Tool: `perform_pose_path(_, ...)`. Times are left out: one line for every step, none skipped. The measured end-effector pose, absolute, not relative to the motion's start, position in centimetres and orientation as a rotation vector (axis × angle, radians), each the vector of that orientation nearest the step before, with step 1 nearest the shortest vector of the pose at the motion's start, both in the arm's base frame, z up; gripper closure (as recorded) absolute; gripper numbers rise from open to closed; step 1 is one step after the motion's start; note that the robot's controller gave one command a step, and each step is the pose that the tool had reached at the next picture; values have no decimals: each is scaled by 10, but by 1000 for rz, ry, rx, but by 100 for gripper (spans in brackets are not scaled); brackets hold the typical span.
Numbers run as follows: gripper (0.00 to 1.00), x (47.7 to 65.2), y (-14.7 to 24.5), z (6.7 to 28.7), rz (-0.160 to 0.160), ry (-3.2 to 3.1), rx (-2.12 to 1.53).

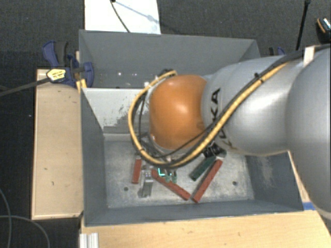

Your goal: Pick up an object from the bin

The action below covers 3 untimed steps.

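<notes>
Short red-brown stick is the leftmost thing on the floor of the grey metal bin. It lies nearly straight up and down the view, left of the floor's middle. Just right of its lower end, and a little closer to the front wall, is a small grey metal piece. I cannot tell whether the two touch.

Next to the right is the tool, low over the floor and almost wholly hidden under the arm's orange cover and the cables looped round it. Whether it is wide, narrow or holding anything cannot be told. What shows of it sits at the upper end of a long red-brown stick, which slants down and to the right toward the front wall.

Further right, a dark green bar lies tilted, its upper end under the arm's shadow. Just beside it on the right is a second long red-brown stick, slanting the opposite way to the first. The lower ends of the two long sticks come close together near the front wall, making a V.

The silver arm comes in from the right, across the right half of the bin.
</notes>
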<state>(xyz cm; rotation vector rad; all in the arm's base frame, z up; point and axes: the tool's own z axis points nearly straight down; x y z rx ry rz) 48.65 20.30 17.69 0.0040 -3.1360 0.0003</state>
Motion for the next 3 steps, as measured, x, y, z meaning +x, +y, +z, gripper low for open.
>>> perform_pose_path(0, 560, 161, 129, 3, -3145, -7)
perform_pose_path(0, 571, 141, 113, 0, -3134, -229)
perform_pose_path(0, 552, 138, 114, -1, -3113, -421)
